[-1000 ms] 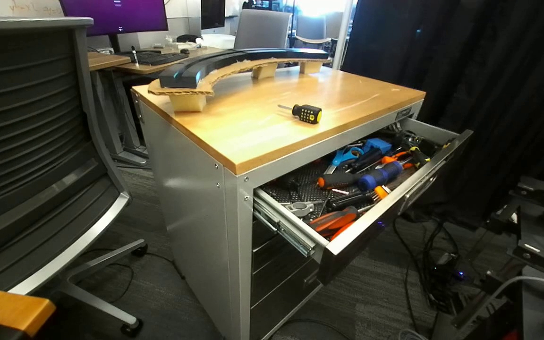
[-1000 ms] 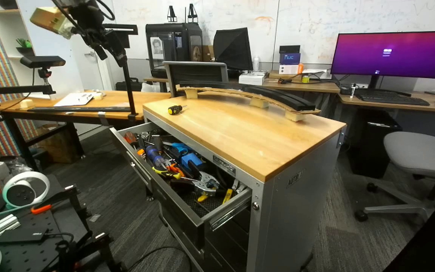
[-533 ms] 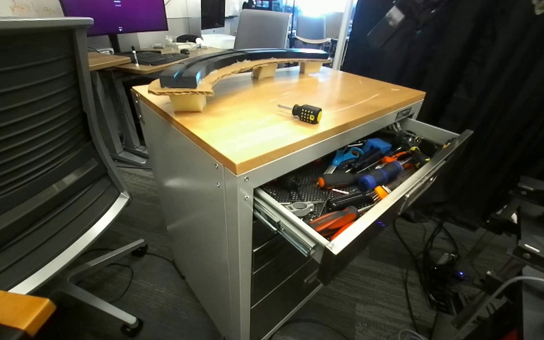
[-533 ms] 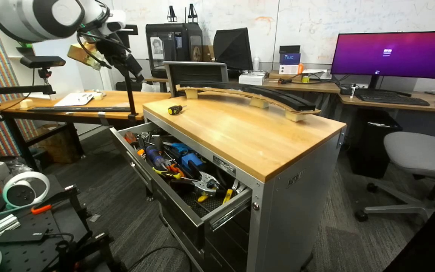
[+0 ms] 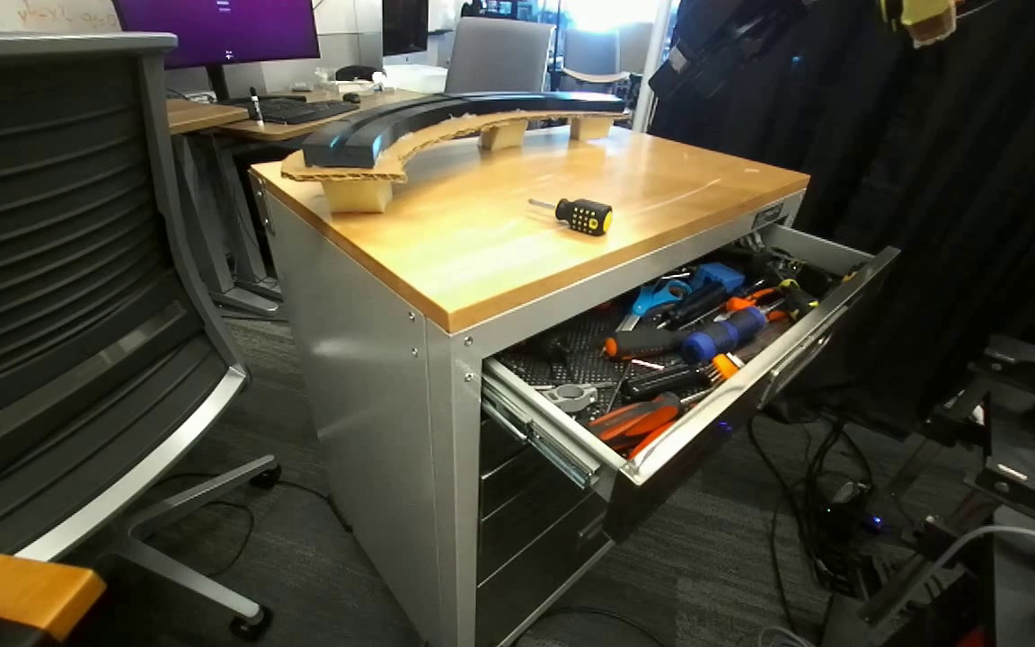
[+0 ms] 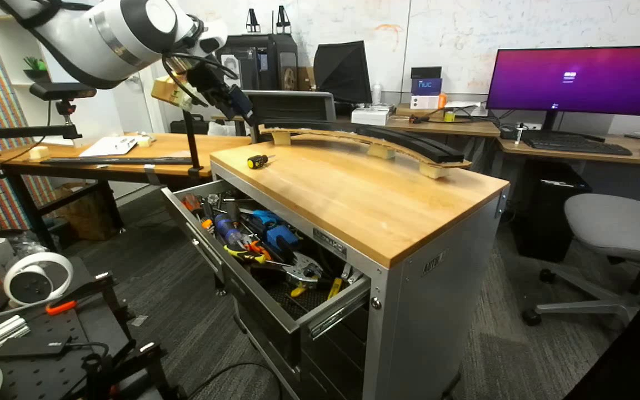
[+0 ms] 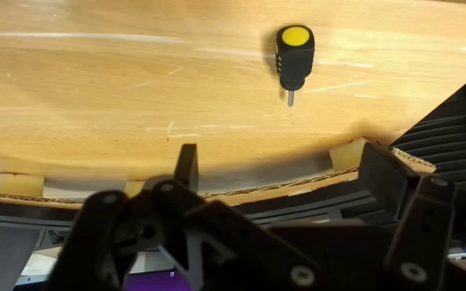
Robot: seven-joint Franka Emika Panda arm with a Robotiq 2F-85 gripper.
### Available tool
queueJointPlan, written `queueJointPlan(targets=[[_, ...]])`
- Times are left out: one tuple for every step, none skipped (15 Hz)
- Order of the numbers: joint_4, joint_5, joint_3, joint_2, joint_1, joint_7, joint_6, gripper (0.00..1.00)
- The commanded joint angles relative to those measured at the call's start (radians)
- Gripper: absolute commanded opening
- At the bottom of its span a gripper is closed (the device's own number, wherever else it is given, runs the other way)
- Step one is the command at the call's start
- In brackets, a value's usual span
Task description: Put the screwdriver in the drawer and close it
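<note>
The screwdriver (image 5: pixel 585 217) is stubby, with a black and yellow handle and a short metal shaft. It lies on its side on the wooden cabinet top, near the drawer side, in both exterior views (image 6: pixel 257 161). In the wrist view the screwdriver (image 7: pixel 296 56) lies beyond the fingertips. The drawer (image 5: pixel 742 386) is pulled out below the top and holds many tools; it also shows in an exterior view (image 6: pixel 264 311). My gripper (image 7: pixel 279 161) is open with nothing between its fingers. It hangs above the cabinet's end, apart from the screwdriver, in an exterior view (image 6: pixel 245 108).
A curved black strip on cardboard (image 5: pixel 464 117) stands on pale blocks along the back of the cabinet top; it crosses behind my fingers in the wrist view (image 7: pixel 281 192). Blue scissors (image 5: pixel 657 296) and other tools fill the drawer. An office chair (image 5: pixel 77 270) stands beside the cabinet.
The arm has come into view and moved toward the cabinet, bringing the gripper closer to the cabinet top. The screwdriver and the drawer have not moved.
</note>
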Motion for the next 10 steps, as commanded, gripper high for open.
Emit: queueJointPlan(targets=[[0.036, -0.063, 0.084, 0.041, -0.058, 0.122, -0.010, 1.00], [0.034, -0.047, 0.090, 0.053, -0.051, 0.129, -0.010, 1.00], [0.004, -0.028, 0.061, 0.019, -0.034, 0.081, -0.004, 1.00], [0.004, -0.028, 0.071, 0.030, -0.034, 0.093, -0.005, 1.00], [0.005, -0.028, 0.076, 0.037, -0.034, 0.100, -0.005, 1.00], [0.007, -0.028, 0.077, 0.042, -0.034, 0.102, -0.005, 1.00], [0.009, -0.064, 0.091, -0.008, -0.064, 0.150, -0.046, 1.00], [0.031, -0.080, 0.096, 0.017, -0.080, 0.160, -0.060, 1.00], [0.045, -0.092, 0.098, 0.031, -0.093, 0.172, -0.066, 1.00], [0.054, -0.106, 0.097, 0.034, -0.106, 0.185, -0.072, 1.00]])
